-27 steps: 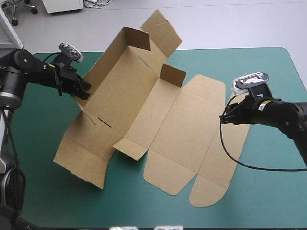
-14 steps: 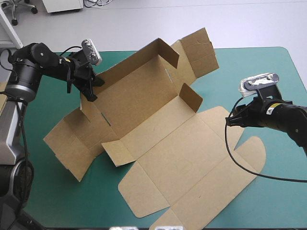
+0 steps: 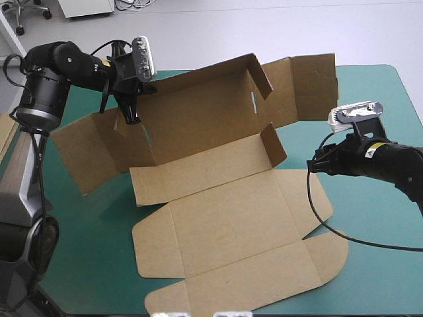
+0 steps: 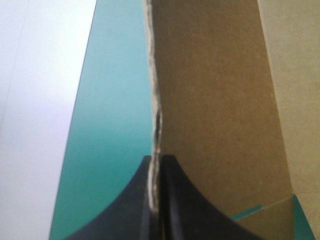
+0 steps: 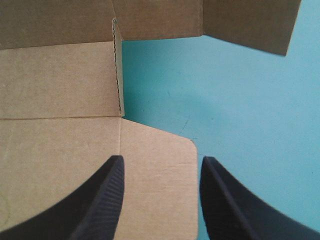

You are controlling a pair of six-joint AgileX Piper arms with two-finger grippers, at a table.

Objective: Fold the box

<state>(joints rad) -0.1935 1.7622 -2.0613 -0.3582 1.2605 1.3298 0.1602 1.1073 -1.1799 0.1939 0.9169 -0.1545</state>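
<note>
The brown box (image 3: pixel 225 224) lies across the table as a cut sheet, part raised. Its long far wall and end flaps stand up, while the lid panel lies flat toward the near edge. My left gripper (image 3: pixel 129 111) is shut on the upper edge of the far wall at its left end. In the left wrist view the board's edge (image 4: pixel 156 100) runs straight out from between the left gripper (image 4: pixel 157 165). My right gripper (image 3: pixel 317 165) hovers open at the box's right side. In the right wrist view the right gripper (image 5: pixel 160 170) stands above a rounded flap (image 5: pixel 155 150), holding nothing.
Another piece of brown board (image 3: pixel 5 129) shows at the table's left edge. Bare teal-green cover (image 3: pixel 383 264) lies to the right of the box and under my right arm. The raised end flap (image 3: pixel 314 82) reaches near the table's far edge.
My left gripper has swung farther back and to the right with the wall in it, turning the whole box so it lies crosswise. The lid slid toward the near edge. The right gripper barely moved.
</note>
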